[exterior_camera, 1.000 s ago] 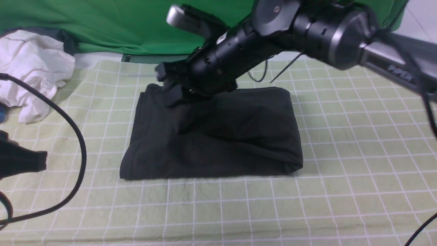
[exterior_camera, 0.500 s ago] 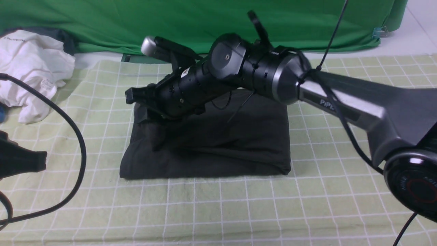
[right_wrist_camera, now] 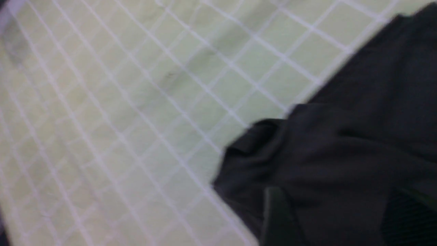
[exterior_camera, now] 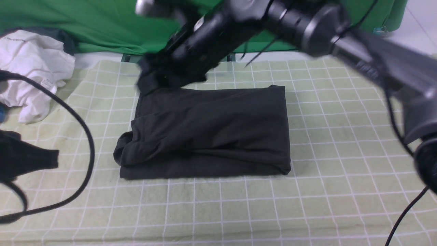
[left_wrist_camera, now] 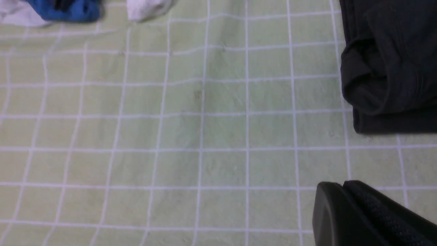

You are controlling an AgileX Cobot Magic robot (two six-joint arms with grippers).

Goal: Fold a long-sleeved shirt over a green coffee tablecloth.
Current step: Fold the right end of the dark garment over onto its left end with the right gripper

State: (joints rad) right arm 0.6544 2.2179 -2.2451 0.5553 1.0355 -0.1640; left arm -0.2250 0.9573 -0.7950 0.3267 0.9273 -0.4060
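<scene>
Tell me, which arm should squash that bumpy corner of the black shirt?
Probably the left. The left gripper hovers, shut, beside the bulging near-left corner of the shirt. The right gripper hovers, open, above the far-left corner.

Gridded green tablecloth (exterior_camera: 341, 153) spread wide, folded black shirt (exterior_camera: 211, 130) lying flat on it; crumpled white garment (exterior_camera: 30, 68) well left of the shirt, at the cloth's edge.

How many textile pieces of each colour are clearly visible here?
Black: 1, long-sleeved shirt
White: 1, crumpled garment
Blue: 1, small piece
Pale green: 1, gridded tablecloth
Bright green: 1, backdrop
Total: 5
</scene>
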